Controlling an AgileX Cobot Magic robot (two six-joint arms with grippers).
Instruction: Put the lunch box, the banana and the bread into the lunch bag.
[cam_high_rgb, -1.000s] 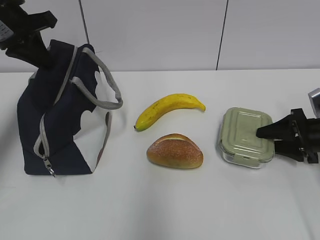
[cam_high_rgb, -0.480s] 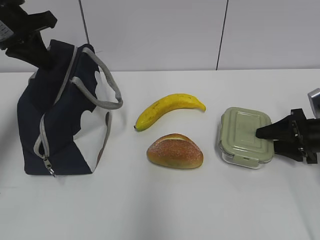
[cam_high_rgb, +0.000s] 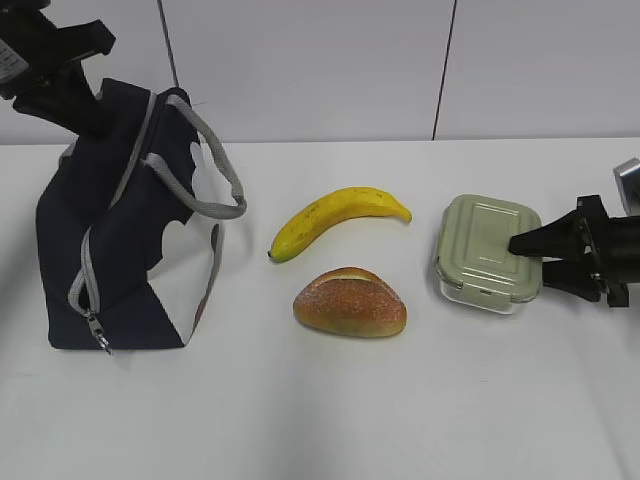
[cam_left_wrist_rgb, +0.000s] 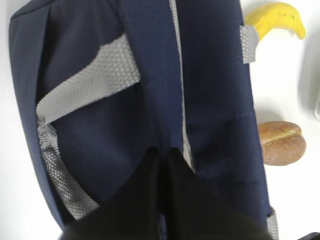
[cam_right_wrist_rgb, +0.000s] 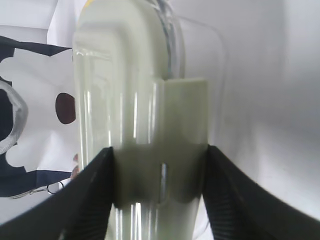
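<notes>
The navy lunch bag (cam_high_rgb: 110, 250) stands at the left, with grey handles and a white lower panel. My left gripper (cam_high_rgb: 85, 115) is shut on the fabric at its top edge; the left wrist view shows the jaws (cam_left_wrist_rgb: 164, 155) pinched together on navy cloth (cam_left_wrist_rgb: 100, 75). The banana (cam_high_rgb: 335, 218) and the bread (cam_high_rgb: 350, 302) lie in the middle, and both show at the right edge of the left wrist view (cam_left_wrist_rgb: 275, 17) (cam_left_wrist_rgb: 281, 142). My right gripper (cam_high_rgb: 525, 250) is shut on the right end of the lunch box (cam_high_rgb: 485, 250), its fingers (cam_right_wrist_rgb: 90, 200) on either side of the green lid and clear base (cam_right_wrist_rgb: 135, 100).
The white table (cam_high_rgb: 300, 420) runs to a white panelled wall at the back. The bag's zipper with its ring pull (cam_high_rgb: 97, 335) hangs down the bag's front left side.
My right gripper has risen a little with the lunch box, which now sits higher in the exterior view. The left gripper, bag, banana and bread have not moved.
</notes>
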